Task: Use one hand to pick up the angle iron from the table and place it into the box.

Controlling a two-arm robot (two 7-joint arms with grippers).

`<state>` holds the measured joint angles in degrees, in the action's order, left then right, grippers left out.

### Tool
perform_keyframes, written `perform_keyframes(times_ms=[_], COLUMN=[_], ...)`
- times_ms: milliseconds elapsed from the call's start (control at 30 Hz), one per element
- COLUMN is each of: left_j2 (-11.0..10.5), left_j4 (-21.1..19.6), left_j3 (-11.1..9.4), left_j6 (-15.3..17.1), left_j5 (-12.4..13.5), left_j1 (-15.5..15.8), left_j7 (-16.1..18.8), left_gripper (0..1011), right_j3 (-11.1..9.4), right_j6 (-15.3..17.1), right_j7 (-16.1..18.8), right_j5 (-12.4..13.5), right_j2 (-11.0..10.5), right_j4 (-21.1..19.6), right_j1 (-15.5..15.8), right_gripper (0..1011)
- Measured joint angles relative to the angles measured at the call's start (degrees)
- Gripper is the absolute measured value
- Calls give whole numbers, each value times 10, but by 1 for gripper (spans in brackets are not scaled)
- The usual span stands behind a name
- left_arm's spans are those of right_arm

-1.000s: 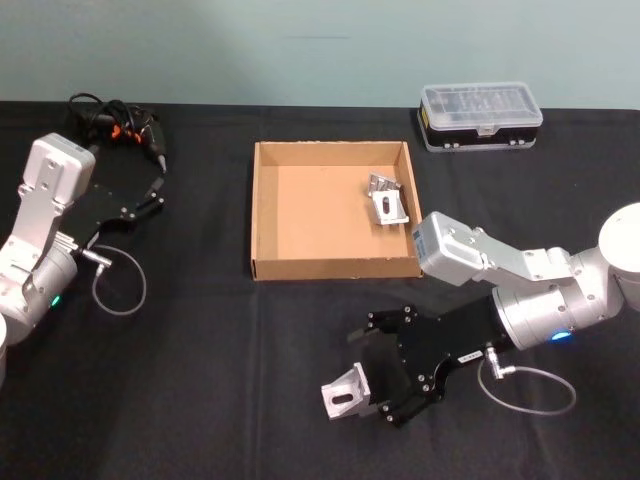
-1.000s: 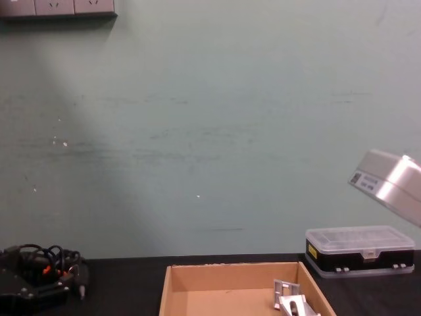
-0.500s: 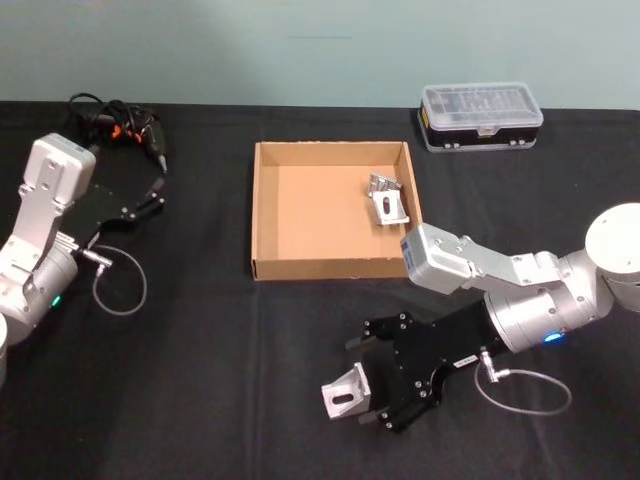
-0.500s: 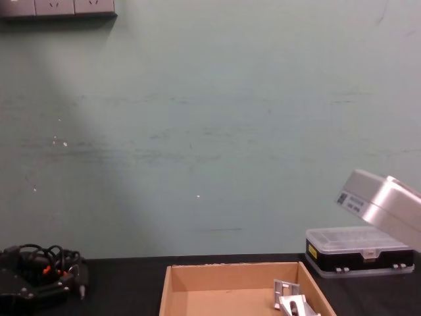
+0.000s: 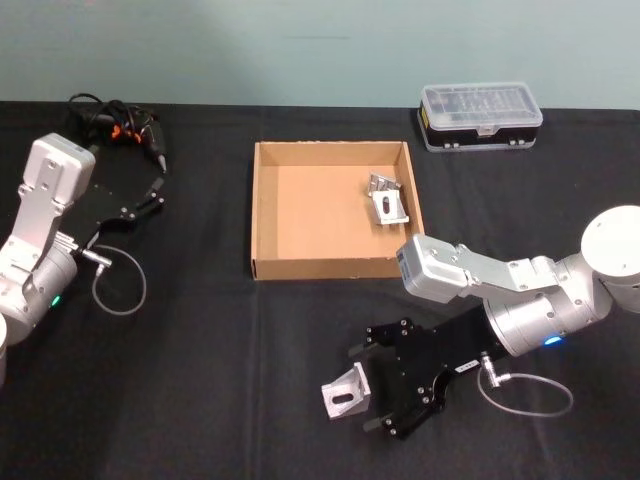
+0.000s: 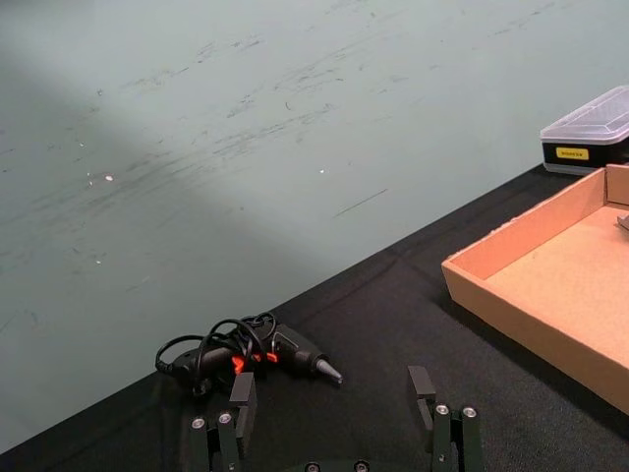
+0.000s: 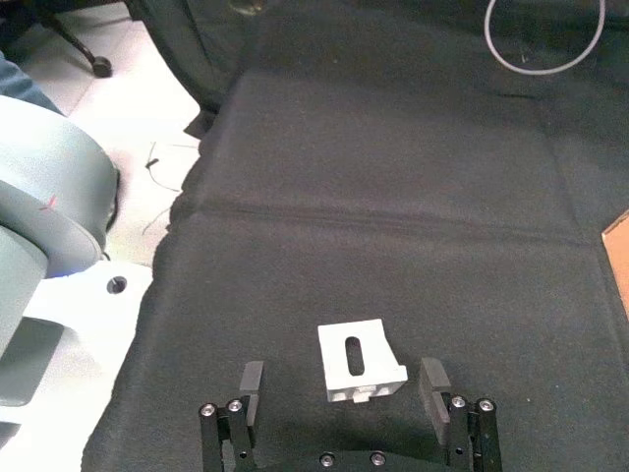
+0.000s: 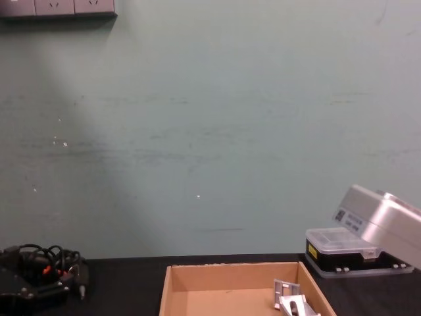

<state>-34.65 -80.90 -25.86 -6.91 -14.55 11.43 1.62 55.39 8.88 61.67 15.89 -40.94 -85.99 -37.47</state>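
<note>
Head view looks steeply down on the table (image 5: 200, 380); chest view faces the wall, low. Both share the box (image 5: 265, 215). Wrist views sit close behind their jaws.

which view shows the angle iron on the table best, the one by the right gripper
The right wrist view: the angle iron lies flat on the table, slot visible, between the open fingers of the right gripper. The head view shows it smaller, at the gripper's tips in front of the box.
</note>
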Motion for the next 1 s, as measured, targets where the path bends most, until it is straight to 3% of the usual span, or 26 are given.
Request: perform_keyframes(times_ms=[200,333,867,1000], left_j2=[0,0,0,0], left_j4=[0,0,0,0], left_j3=[0,0,0,0], left_j6=[0,0,0,0], left_j5=[0,0,0,0], left_j1=[0,0,0,0], left_j7=[0,0,0,0], left_gripper=[1000,1000,1000,1000], right_j3=[1,0,-5,-6], right_j6=[4,6,5,4], right_j7=[-13,-20,-29,-29], right_j5=[-6,-8,-10,-9], right_j2=[2,4,11,13], right_j4=[2,2,7,8], right_j1=[0,1,5,6], right_gripper=[1002,946,474,473])
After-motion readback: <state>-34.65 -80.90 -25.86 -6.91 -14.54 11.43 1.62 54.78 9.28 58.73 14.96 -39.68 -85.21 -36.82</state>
